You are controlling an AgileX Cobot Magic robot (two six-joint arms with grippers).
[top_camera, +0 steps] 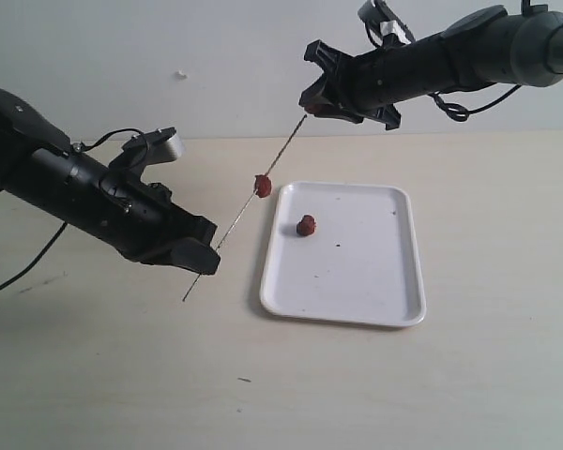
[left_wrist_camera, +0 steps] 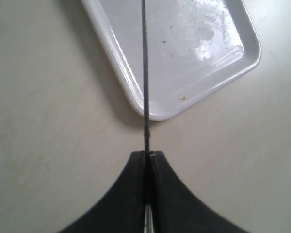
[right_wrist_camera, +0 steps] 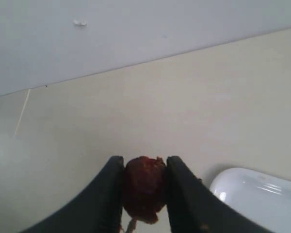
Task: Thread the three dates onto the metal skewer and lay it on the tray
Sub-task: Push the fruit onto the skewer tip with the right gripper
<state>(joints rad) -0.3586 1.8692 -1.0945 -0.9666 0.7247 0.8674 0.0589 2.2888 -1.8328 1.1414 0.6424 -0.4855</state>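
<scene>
The left gripper (top_camera: 199,255) is clamped tight on the lower part of the skewer (top_camera: 236,221), which slants up above the table (top_camera: 122,375) toward the right gripper (top_camera: 311,106). The right gripper pinches one date (right_wrist_camera: 144,187) between its jaws at the skewer's upper end. A second date (top_camera: 263,185) sits threaded midway along the skewer, just beside a corner of the tray (top_camera: 357,291). The third date (top_camera: 306,225) lies loose on the tray.

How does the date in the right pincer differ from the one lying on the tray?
The held date is clamped in the right pincer, raised above the table; the loose date rests on the tray. The held date meets the upper end of the skewer; the loose date lies apart from it. Both are dark red-brown, wrinkled and look similar in size.
</scene>
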